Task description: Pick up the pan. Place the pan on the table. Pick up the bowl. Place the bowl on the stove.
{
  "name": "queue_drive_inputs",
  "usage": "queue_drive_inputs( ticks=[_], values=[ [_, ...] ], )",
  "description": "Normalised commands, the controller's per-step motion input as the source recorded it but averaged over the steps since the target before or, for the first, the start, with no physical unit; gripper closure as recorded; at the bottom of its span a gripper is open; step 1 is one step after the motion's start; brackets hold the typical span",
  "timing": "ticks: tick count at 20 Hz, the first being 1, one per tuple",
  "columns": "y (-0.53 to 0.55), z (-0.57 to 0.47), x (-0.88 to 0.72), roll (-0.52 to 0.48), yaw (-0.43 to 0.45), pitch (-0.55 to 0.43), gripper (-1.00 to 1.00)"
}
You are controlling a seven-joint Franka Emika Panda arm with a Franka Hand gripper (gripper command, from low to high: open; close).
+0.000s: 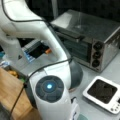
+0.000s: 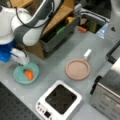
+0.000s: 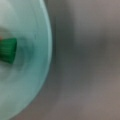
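Step in hand: I read this as the bowl pickup; the pan (image 2: 78,69) already sits on the grey surface (image 2: 58,56), off the stove (image 2: 60,99), whose black top is bare in both front views.
Pincer: in a front view the pincer (image 2: 22,59) is still above the bowl's rim on the view's left, at its upper-left edge. I cannot tell whether it is released or clenched; the fingers don't show clearly.
Bowl: the teal bowl (image 2: 26,73) rests on the surface, the orange piece (image 2: 29,74) inside. The wrist view is filled by its rim (image 3: 37,57) and the green tip (image 3: 8,50) of that piece.
Stove: just beside the bowl, toward the view's bottom right, near the toaster oven (image 2: 108,92).
Next move calls for: by my judgement, a firm hold on the thin rim and a level lift, so the food stays put.
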Motion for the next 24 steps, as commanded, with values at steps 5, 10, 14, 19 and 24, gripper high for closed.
queue_drive_inputs(
  ticks=[5,10,14,19,24],
  values=[
    [-0.05,-0.1,-0.07,0.028,0.069,-0.001,-1.0],
    [-0.02,-0.12,-0.06,0.073,0.028,0.017,-1.0],
    [0.01,-0.12,-0.01,0.076,-0.019,0.016,-1.0],
    [0.02,-0.14,0.07,0.064,-0.039,-0.03,-1.0],
    [0.0,-0.14,0.14,0.077,-0.043,-0.079,-1.0]
  ],
)
